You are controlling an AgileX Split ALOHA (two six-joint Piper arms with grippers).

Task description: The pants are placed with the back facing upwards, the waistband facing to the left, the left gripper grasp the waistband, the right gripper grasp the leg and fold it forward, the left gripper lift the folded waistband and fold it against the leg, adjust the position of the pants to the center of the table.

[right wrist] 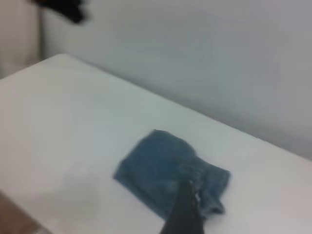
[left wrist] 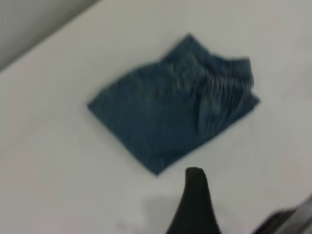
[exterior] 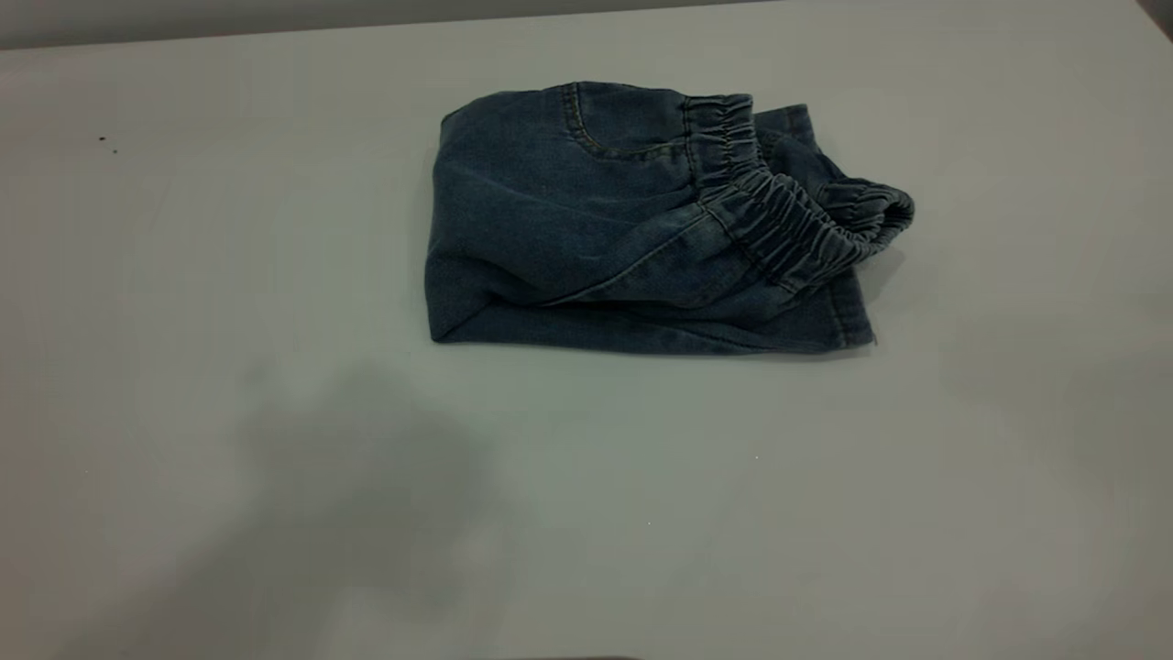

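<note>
The blue denim pants point(exterior: 586, 229) lie folded into a compact bundle on the white table point(exterior: 229, 440), a little behind its middle. Their ruched waistband point(exterior: 779, 220) lies on top toward the right end, with one end curled up, and a flat leg hem point(exterior: 852, 312) sticks out beneath it. Neither gripper appears in the exterior view. In the left wrist view the pants point(left wrist: 165, 107) lie well ahead of my left gripper point(left wrist: 241, 209), which is open over bare table. In the right wrist view a black part of my right gripper point(right wrist: 185, 212) overlaps the pants point(right wrist: 161, 170) from high above.
Bare tabletop surrounds the bundle on every side. Soft shadows fall on the near left part of the table point(exterior: 367, 477). A grey wall point(right wrist: 204, 63) rises behind the far table edge, and a dark blurred shape point(right wrist: 63, 9) hangs near it.
</note>
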